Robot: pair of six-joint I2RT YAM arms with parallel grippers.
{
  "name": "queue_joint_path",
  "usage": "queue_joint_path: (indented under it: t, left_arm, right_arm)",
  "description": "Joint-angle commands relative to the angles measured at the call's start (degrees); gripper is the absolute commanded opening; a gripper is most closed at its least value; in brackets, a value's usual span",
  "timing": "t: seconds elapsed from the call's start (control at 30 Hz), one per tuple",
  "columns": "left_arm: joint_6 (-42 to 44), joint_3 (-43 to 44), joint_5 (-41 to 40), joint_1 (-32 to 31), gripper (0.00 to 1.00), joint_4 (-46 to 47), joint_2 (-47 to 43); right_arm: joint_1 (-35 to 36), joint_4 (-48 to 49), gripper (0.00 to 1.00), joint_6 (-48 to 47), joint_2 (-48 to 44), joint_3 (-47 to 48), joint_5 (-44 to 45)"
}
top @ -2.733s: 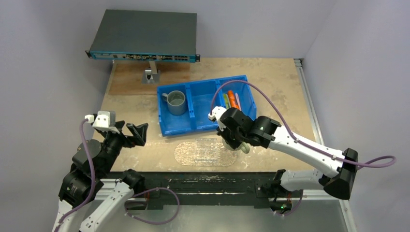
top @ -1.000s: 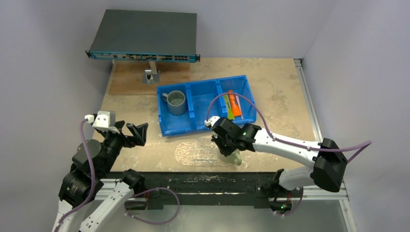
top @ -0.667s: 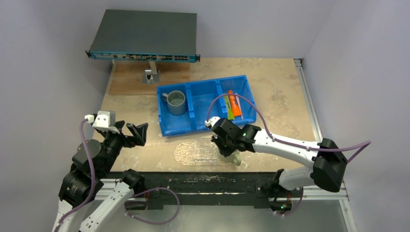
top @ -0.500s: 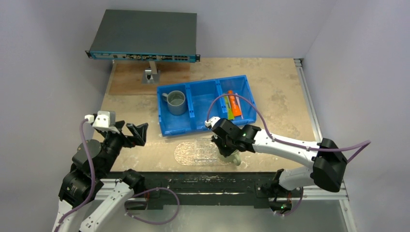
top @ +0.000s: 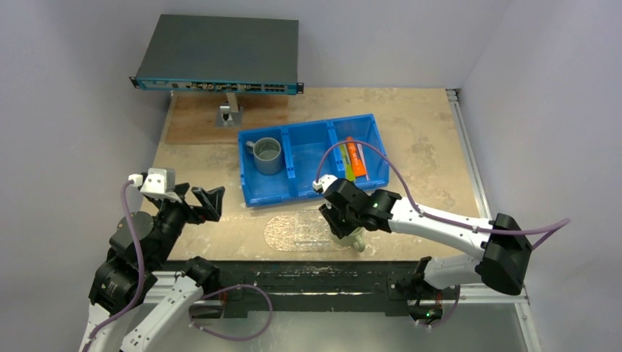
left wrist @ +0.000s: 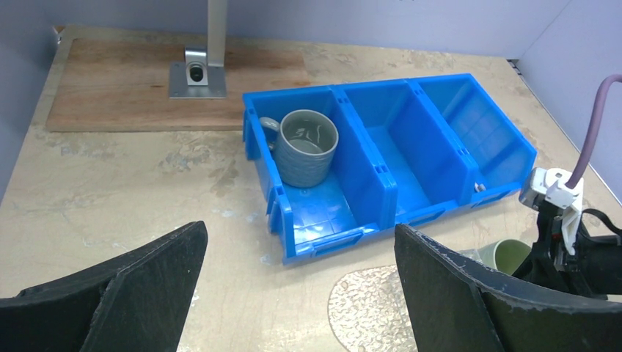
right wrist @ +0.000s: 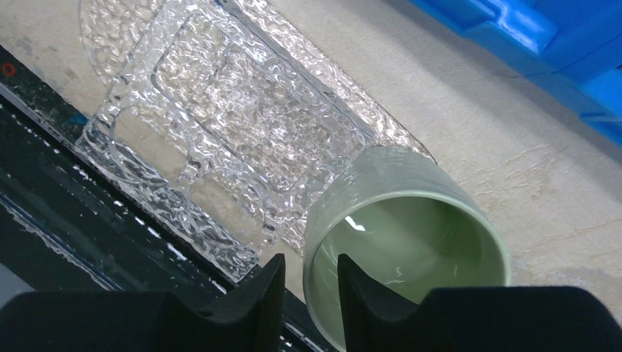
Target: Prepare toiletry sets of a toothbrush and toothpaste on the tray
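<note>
Pale lavender walls close in a mottled beige table [top: 425, 132], and the landmark on it is the blue bin [top: 290, 192] with 3 compartments. Its left compartment holds a grey mug [top: 267, 155]. Its right one holds the orange tube [top: 355, 160] and the green tube [top: 342, 157], lying side by side along the compartment's length. The 2 toothbrushes may lie there too, but from overhead only a pale sliver beside the orange tube hints at them. The tray [top: 301, 231] lies just in front of the bin, on the arms' side, with no tube or brush on it yet.

The right gripper [right wrist: 308, 268] is low in front of the bin's right compartment. Its jaws stand a little apart astride the wall of a pale-green mug [right wrist: 411, 242], with a sliver of space on either side, so nothing is pinched. The left gripper [left wrist: 299, 238], well to the left of the bin, is spread wide and carries nothing.

By my judgement the 2 tubes are light, soft and slick, and a hard squeeze would dent them or shoot them sideways. Take each from above across its fuller body, about mid-length and away from the tapered end, closing across the compartment's width. The brushes should be stiff, thin and low on the bin floor. Pinch the handle gently at its middle, or it will pivot.
</note>
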Motion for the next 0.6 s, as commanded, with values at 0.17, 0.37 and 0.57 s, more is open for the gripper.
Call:
queue_joint_path:
  t: [0.17, 0.37, 0.57]
  left_arm:
    - [0.43, -0.37, 3.13, 0.41, 1.00, 1.74, 3.16]
    - [0.10, 0.24, 6.59, 0.41, 1.00, 1.86, 6.95]
    - [-1.52, 2.73, 13.08, 0.41, 1.00, 1.52, 12.43]
  right_arm:
    - [0.25, -3.42, 0.40, -0.07, -4.09, 6.43, 4.37]
    - [0.25, -1.24, 0.45, -0.51, -6.54, 9.84, 5.67]
    - [0.10, 3.95, 0.51, -2.54, -8.04, 12.16, 5.80]
